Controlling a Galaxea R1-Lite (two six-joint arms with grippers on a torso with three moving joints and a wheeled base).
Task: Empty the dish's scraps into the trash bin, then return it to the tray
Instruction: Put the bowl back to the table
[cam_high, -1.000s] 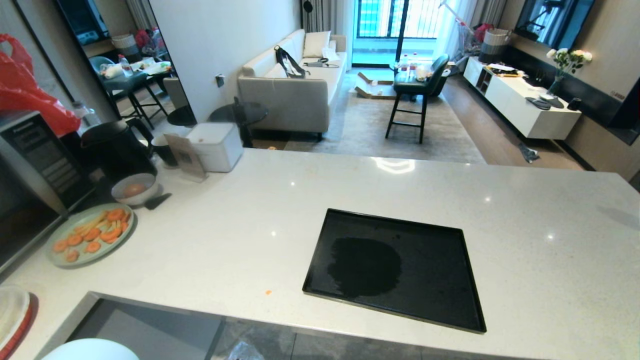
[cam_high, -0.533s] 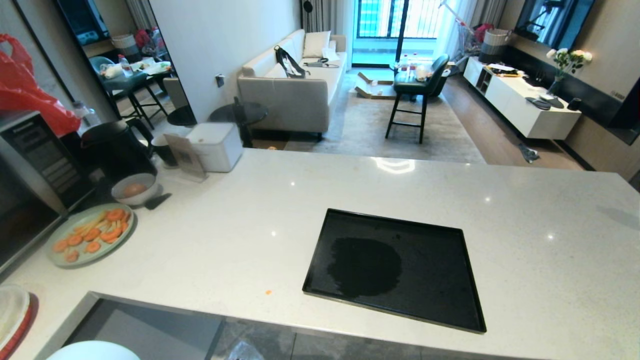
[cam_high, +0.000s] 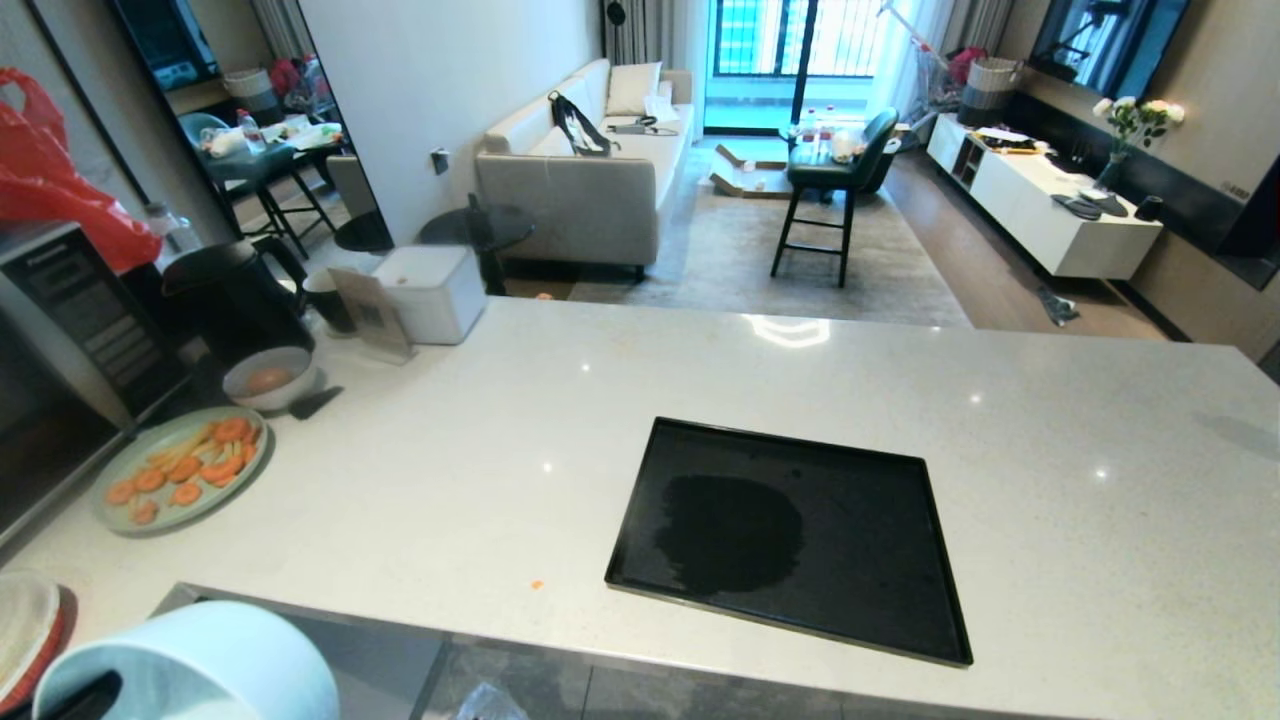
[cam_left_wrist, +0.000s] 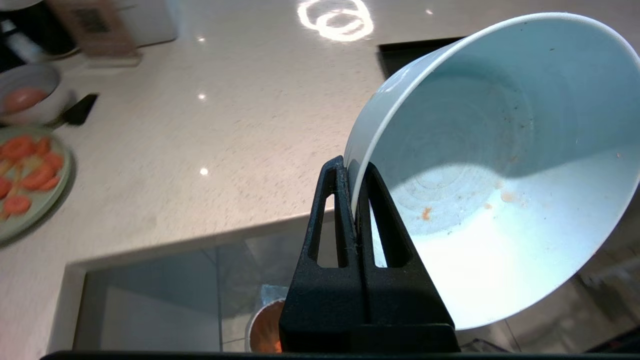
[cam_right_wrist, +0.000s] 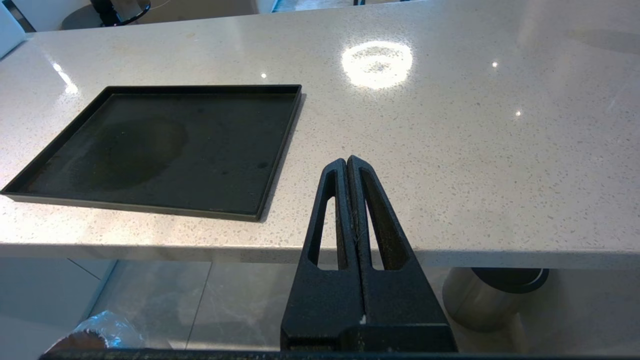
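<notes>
Speckled white stone makes up the counter, the landmark for all else. On it sits the black tray, bare, toward the counter's near edge. Off that near edge, left of the tray, the dish hangs tilted on its side, holding only a few orange specks. The left gripper is pinched tight on the dish's rim. Below the counter edge the trash bin shows. The right gripper hangs closed, holding nothing, before the counter's near edge.

My pale blue dish tilted on its side, only crumbs inside, black tray flat on counter, bin below
</notes>
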